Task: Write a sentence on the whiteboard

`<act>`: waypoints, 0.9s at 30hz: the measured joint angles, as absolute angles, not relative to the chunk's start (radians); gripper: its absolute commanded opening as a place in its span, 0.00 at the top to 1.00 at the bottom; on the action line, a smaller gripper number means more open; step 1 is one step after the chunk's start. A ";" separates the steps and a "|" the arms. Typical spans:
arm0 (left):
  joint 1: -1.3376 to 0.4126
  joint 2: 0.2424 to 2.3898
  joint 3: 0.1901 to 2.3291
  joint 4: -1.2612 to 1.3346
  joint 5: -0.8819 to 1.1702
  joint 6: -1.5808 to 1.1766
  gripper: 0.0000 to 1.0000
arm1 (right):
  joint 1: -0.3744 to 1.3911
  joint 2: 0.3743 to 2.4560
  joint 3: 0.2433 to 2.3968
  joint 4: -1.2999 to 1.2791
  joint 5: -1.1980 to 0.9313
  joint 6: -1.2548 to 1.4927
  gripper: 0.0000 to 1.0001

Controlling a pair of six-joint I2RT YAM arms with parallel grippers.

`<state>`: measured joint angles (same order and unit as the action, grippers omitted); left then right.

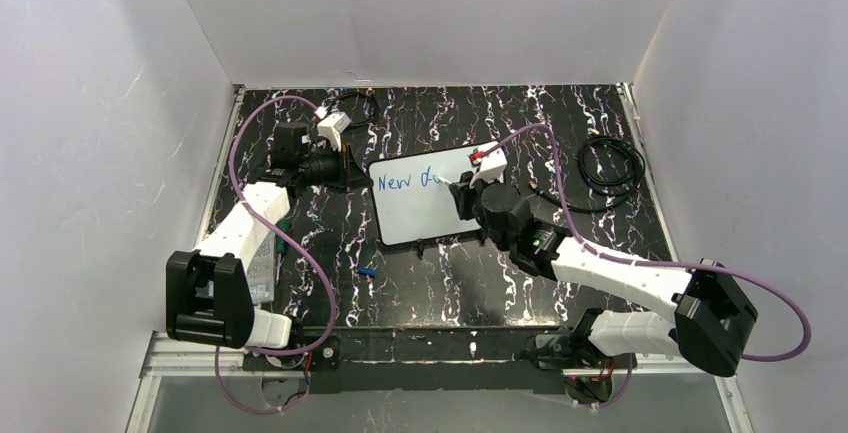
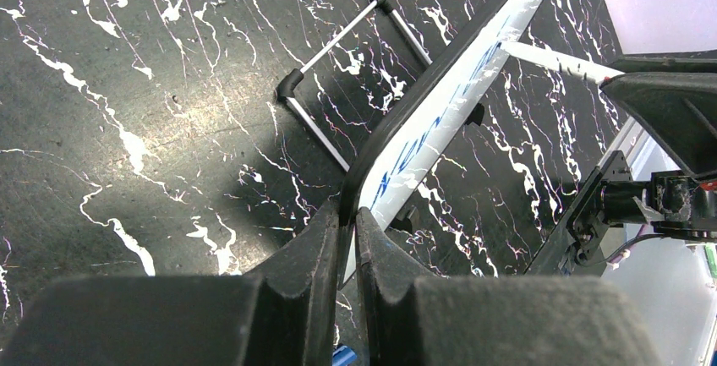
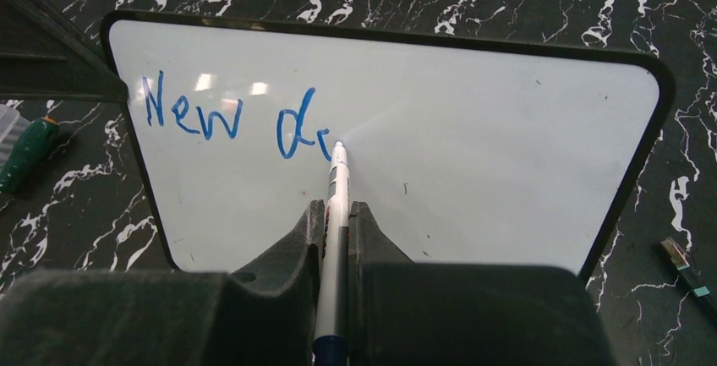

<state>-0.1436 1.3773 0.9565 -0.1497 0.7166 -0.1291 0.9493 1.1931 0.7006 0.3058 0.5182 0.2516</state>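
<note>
Lengthwise left-right: whiteboard (image 1: 425,218); left gripper (image 2: 348,212) pinches its edge, right gripper (image 3: 336,211) pinches marker (image 3: 338,172).

Left end effector (image 2: 348,214) clamped; right end effector (image 3: 338,210) clamped.

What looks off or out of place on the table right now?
Nothing damaged or spilled. Stray items: a small blue piece, maybe a marker cap, lies loose on the near side of the whiteboard; a green-handled tool lies off its left edge; a black cable coil sits to its right.
</note>
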 measured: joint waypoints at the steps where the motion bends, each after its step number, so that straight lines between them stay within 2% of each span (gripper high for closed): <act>1: -0.144 1.377 0.957 -0.150 0.717 -0.129 1.00 | 0.949 1.198 0.706 0.310 0.518 0.250 0.99; 12: -0.144 1.377 0.957 -0.150 0.711 -0.127 1.00 | 0.949 1.225 0.724 0.347 0.500 0.243 0.99; 27: -0.146 1.377 0.957 -0.150 0.718 -0.127 1.00 | 0.949 1.153 0.722 0.308 0.555 0.234 0.99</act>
<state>-0.1455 1.3769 0.9565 -0.1505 0.7181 -0.1268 0.9485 1.1534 0.7219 0.3080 0.5552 0.2340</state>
